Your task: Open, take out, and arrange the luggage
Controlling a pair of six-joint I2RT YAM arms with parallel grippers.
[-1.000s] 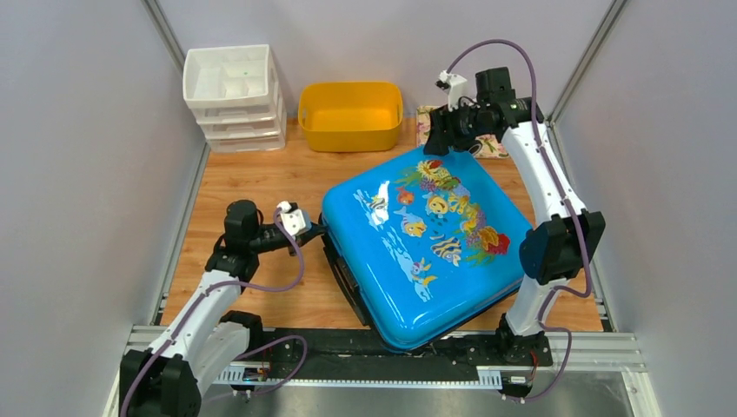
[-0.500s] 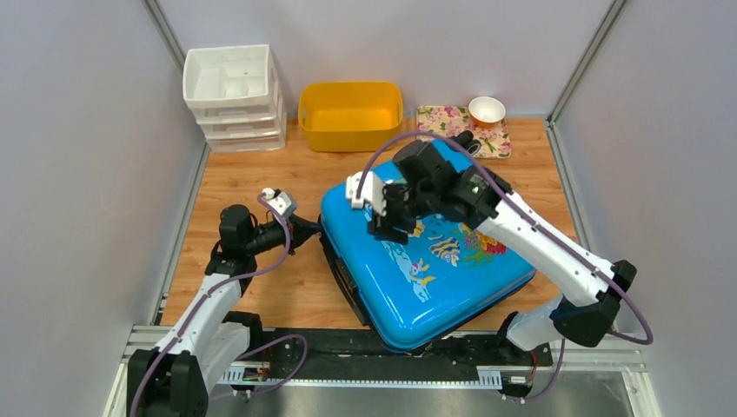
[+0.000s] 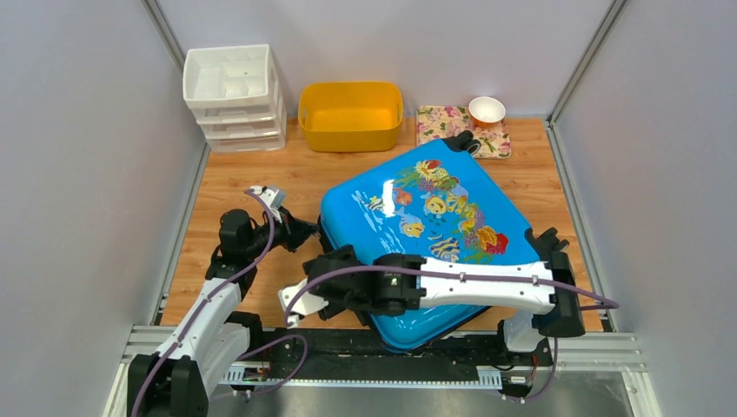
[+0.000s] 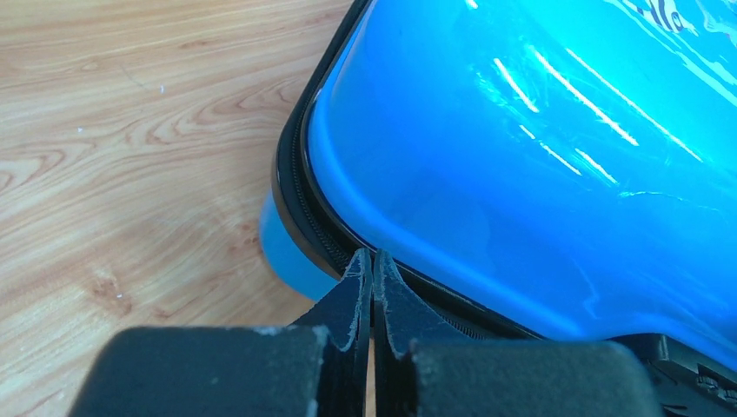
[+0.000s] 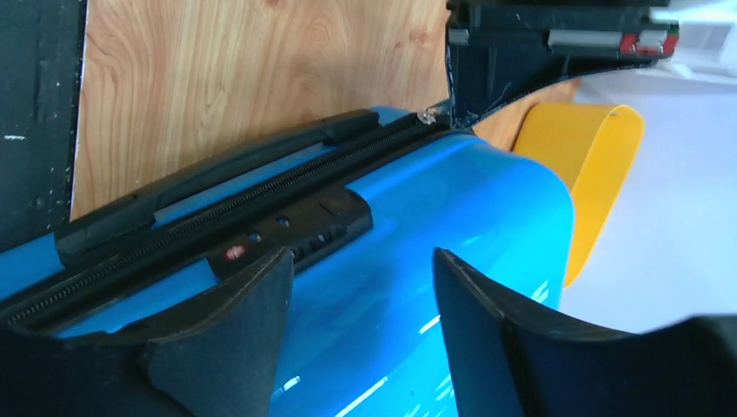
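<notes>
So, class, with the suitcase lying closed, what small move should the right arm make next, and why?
Probably ease the open right gripper onto the lock beside the zipper: the luggage looks zipped shut, and the shut left gripper rests at its seam.

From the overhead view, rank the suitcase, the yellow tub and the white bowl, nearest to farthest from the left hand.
1. Suitcase, right at the left hand, on its right.
2. Yellow tub, back middle.
3. White bowl, back right corner.
</notes>
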